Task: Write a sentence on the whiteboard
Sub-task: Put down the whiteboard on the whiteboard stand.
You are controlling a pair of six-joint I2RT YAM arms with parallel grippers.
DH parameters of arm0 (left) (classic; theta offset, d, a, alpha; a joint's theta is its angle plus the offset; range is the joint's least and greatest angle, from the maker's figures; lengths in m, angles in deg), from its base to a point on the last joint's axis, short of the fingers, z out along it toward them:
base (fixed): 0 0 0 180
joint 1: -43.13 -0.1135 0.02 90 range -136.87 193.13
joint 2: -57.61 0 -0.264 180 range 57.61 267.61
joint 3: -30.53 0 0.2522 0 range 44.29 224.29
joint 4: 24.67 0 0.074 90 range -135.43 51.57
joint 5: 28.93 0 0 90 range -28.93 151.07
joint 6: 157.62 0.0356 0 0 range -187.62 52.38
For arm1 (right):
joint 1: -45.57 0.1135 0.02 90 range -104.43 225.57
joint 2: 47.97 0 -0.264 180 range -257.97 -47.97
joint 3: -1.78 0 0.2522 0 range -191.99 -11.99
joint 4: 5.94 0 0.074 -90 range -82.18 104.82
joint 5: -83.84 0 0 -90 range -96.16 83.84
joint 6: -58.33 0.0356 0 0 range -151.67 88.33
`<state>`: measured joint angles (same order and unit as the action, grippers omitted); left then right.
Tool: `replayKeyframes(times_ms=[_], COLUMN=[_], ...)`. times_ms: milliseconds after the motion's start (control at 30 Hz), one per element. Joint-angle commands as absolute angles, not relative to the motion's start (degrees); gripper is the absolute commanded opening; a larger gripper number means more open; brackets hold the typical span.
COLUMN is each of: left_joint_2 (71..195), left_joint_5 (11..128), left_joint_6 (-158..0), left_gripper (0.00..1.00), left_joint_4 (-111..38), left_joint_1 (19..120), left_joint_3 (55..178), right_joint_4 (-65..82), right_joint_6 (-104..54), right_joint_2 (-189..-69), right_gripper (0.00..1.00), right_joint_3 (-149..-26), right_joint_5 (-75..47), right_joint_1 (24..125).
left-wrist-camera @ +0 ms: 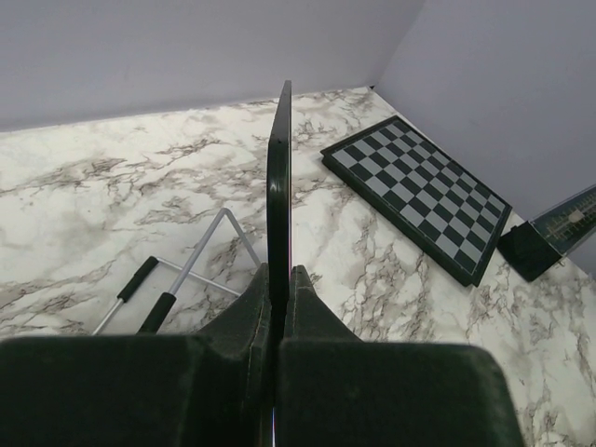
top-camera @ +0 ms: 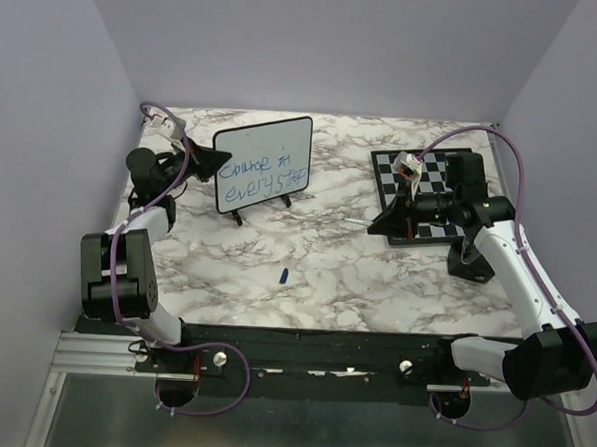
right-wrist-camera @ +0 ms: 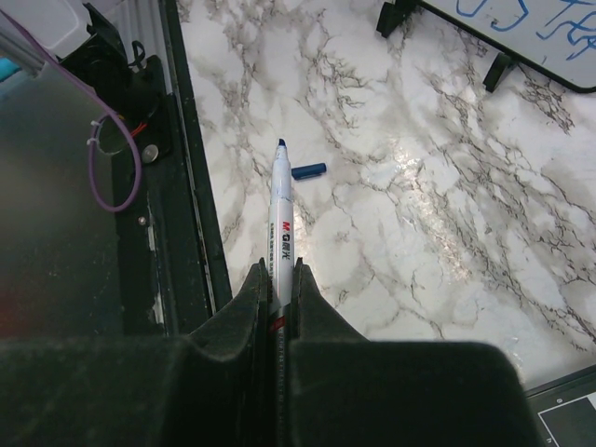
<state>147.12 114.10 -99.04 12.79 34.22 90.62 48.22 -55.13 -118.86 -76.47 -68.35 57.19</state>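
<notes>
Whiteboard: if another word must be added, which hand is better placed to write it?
Right. The right hand is shut on the uncapped marker, its tip pointing out ahead, while the left hand is clamped on the side edge of the whiteboard and so is not free.

Marbled white worktop (top-camera: 326, 275), grey-veined. Far left, the whiteboard (top-camera: 264, 162) stands on its black feet (top-camera: 238, 217). Far right, a checkered chessboard (top-camera: 389, 173) lies flat. Nearer the middle lies a small blue cap (top-camera: 284, 275), alone.
</notes>
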Motion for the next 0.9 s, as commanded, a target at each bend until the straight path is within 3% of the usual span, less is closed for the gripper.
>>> replayKeyframes(times_ms=[0, 100, 233, 867], left_joint_2=[144.4, 147.4, 155.5, 163.8], left_joint_5=[117.5, 119.6, 124.8, 130.6], left_joint_6=[-99.6, -106.8, -118.7, -109.3], left_gripper=[0.0, 0.0, 0.0, 0.0], left_joint_4=[18.8, 30.9, 58.0, 58.2], left_joint_1=[31.2, 28.0, 25.5, 21.4], left_joint_3=[89.4, 86.8, 85.9, 92.6], right_joint_4=[48.6, 48.7, 48.7, 48.6], right_joint_6=[-55.6, -55.6, -55.6, -55.5], right_joint_2=[-119.2, -119.0, -119.0, -120.1], right_gripper=[0.01, 0.01, 0.01, 0.01], right_joint_3=[-77.5, -77.5, -77.5, -77.4], right_joint_5=[-68.1, -68.2, -68.2, -68.0], right_joint_1=[57.4, 57.4, 57.3, 57.3])
